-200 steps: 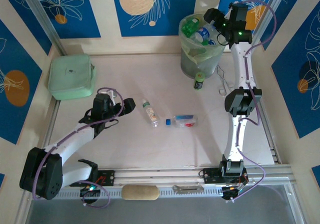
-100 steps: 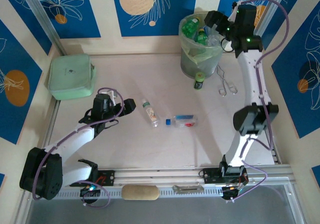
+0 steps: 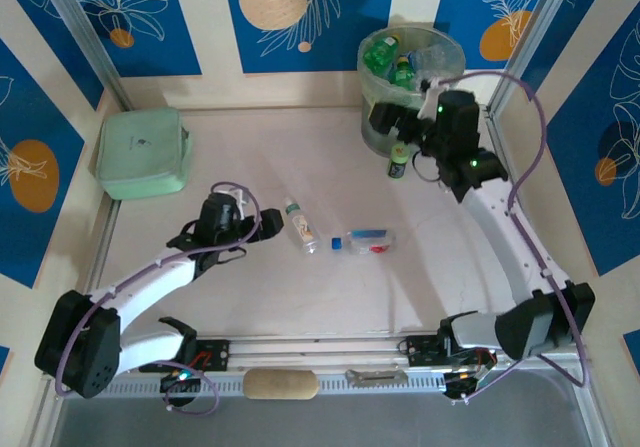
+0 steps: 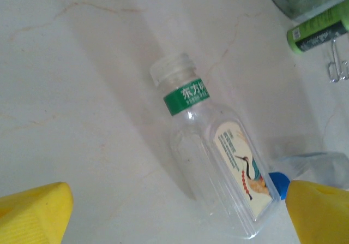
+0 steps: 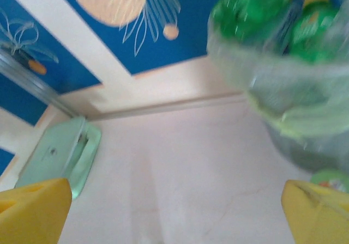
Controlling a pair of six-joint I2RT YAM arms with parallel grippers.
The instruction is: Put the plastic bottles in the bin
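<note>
The left gripper (image 3: 262, 229) (image 4: 175, 214) hangs low over the table (image 3: 250, 297) with its jaws spread wide and nothing between them. Its two yellow fingertips (image 4: 34, 214) sit at the bottom corners of the wrist view. Just ahead of it lies the first bottle (image 3: 300, 225) (image 4: 212, 162), flat on its side. It is clear and square-shouldered, with a white cap, a green band with white characters round the neck, and a pale label showing a bird. The cap points towards the far wall.

Just beside its base lies the second bottle (image 3: 365, 242) (image 4: 277, 182), also on its side. It is clear with a blue cap and a blue and red label. That makes two bottles on the table.

The right gripper (image 3: 392, 127) (image 5: 174, 211) is also wide and empty, hanging in front of the bin's near wall. The bin (image 3: 362, 77) (image 5: 294, 146) is one round grey tub with a pale green bag liner, standing at the far right of the table. At least three bottles show inside it, two green and one clear. The exact count cannot be told.

One short dark container with a green top (image 3: 399, 160) (image 4: 319, 28) stands against the foot of the bin. One mint-green pouch (image 3: 143, 152) (image 5: 60, 156) lies at the far left.
</note>
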